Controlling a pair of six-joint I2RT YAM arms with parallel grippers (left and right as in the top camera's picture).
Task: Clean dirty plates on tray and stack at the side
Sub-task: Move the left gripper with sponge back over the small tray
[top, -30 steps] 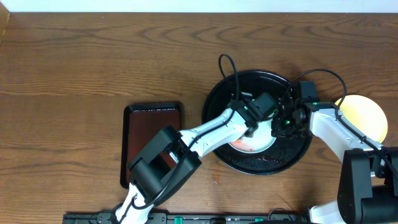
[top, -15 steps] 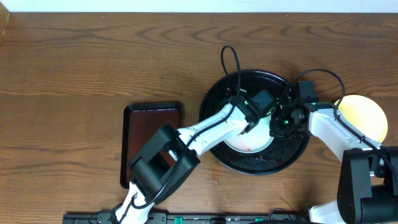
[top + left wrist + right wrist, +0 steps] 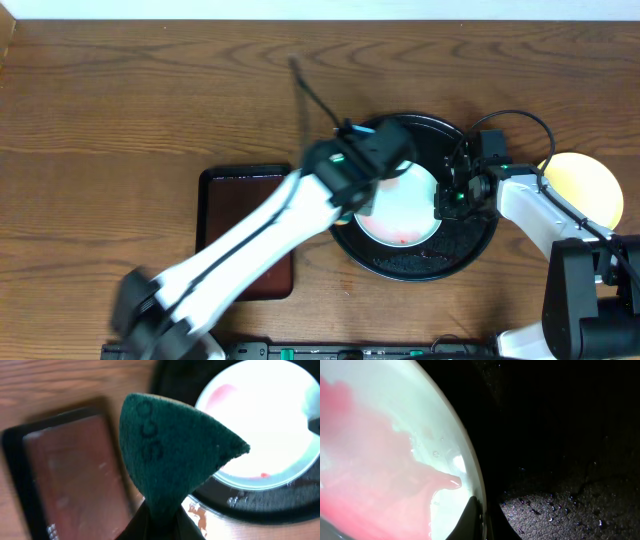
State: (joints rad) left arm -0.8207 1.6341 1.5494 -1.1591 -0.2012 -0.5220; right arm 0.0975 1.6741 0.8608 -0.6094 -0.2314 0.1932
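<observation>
Lifted off the plate, my left hand is clamped on the green pad. The plate lies slightly left of centre in the tray (red smear left), rim pinched at three o'clock by my right hand.

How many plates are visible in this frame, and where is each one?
2. One pale blue-white plate, smeared with red, lies on the black tray. One pale yellow plate sits on the table to the right of the tray. Another may be hidden from view.
</observation>
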